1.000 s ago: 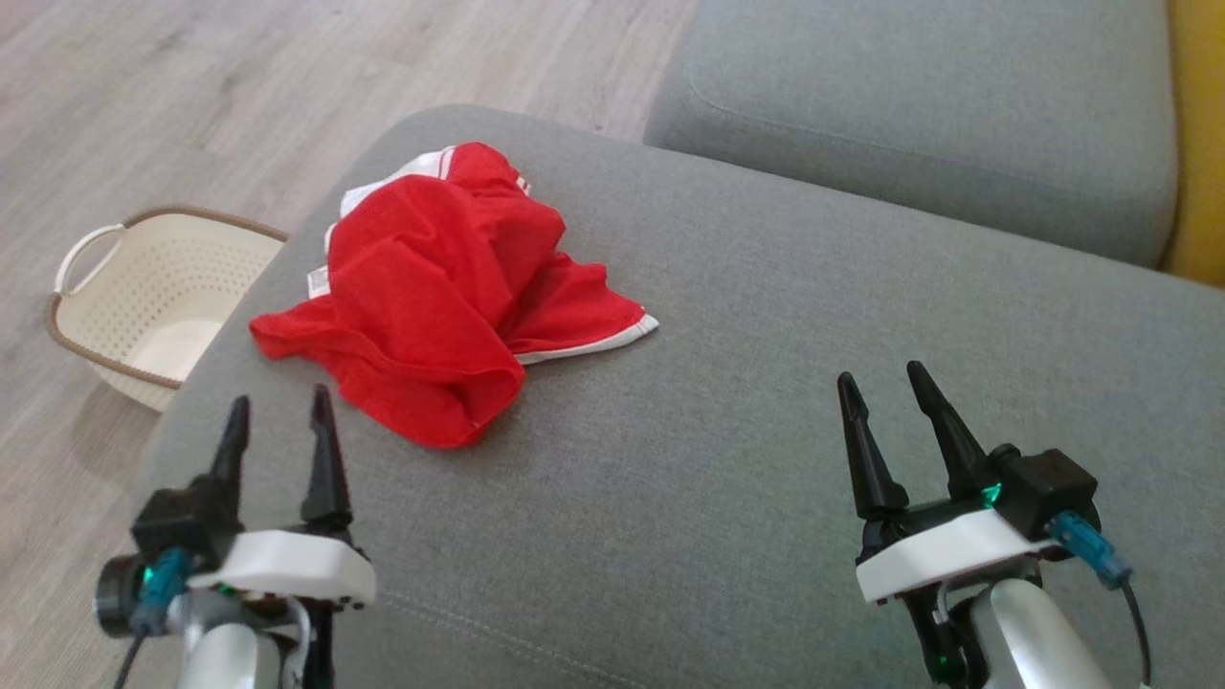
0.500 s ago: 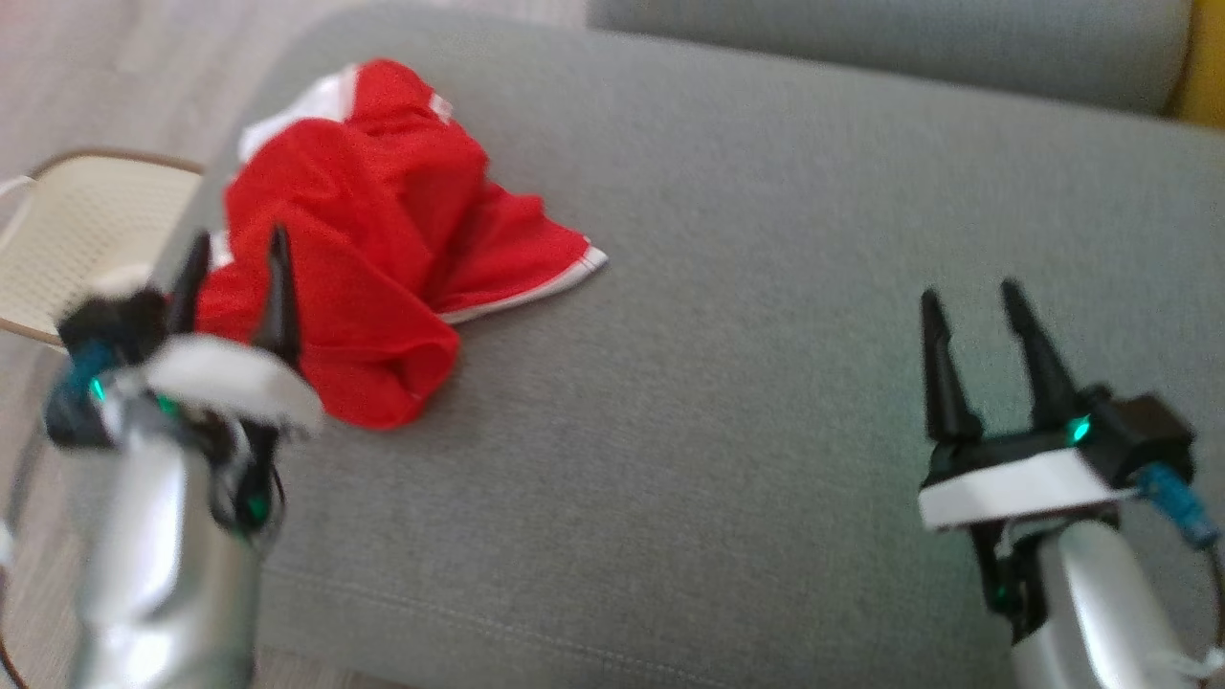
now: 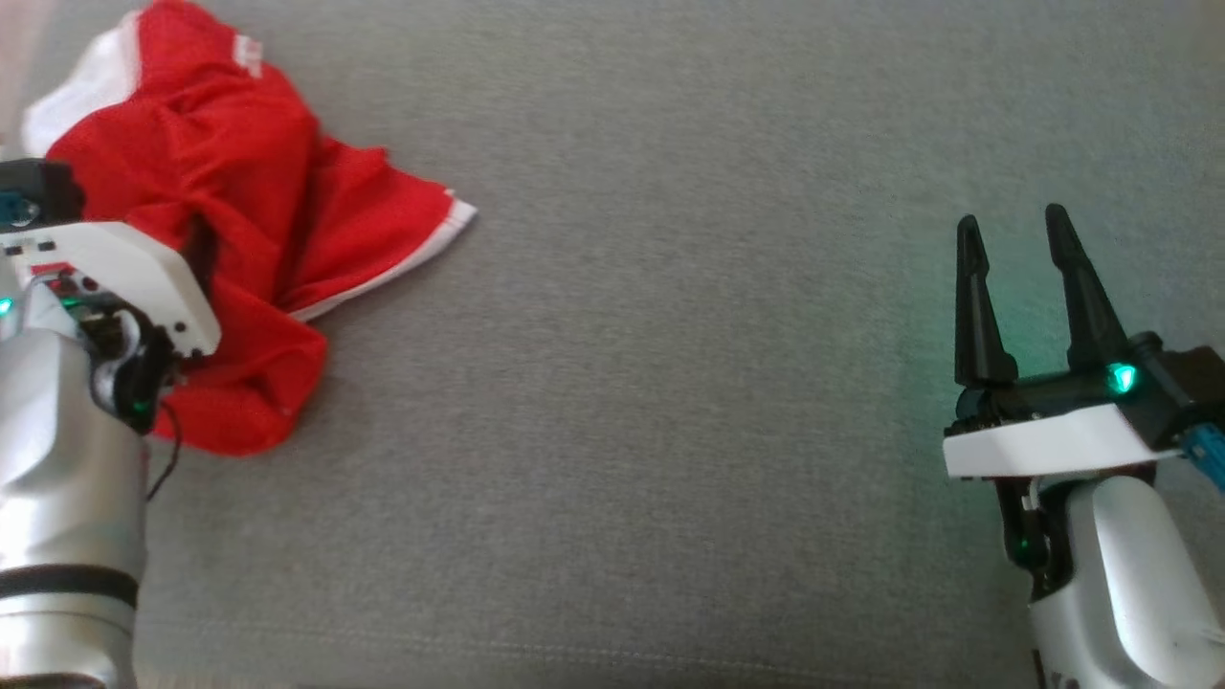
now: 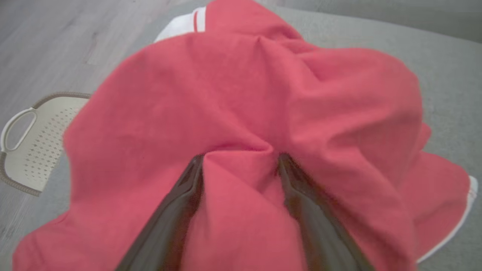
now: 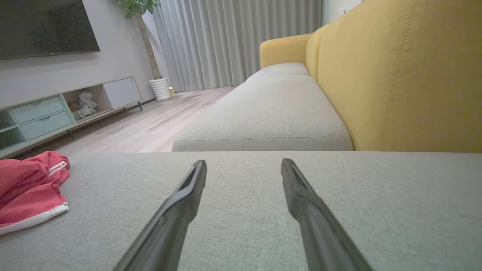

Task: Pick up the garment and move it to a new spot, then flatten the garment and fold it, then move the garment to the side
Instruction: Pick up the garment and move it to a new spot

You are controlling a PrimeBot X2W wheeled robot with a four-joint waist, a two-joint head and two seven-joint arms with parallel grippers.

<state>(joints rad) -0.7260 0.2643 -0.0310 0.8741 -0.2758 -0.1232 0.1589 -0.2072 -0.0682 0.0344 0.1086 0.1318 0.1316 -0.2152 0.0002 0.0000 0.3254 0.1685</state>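
- Forward since a second ago, the left gripper sinks spread fingers into the red garment.
- At ten o'clock the garment lies crumpled on the grey sofa cushion; a cream basket stands on the wood floor beyond.
- At four o'clock the right gripper is spread and empty over the cushion.

Soft even daylight, mild blur (green glow)

Silver forearms, white housings, black fingers.
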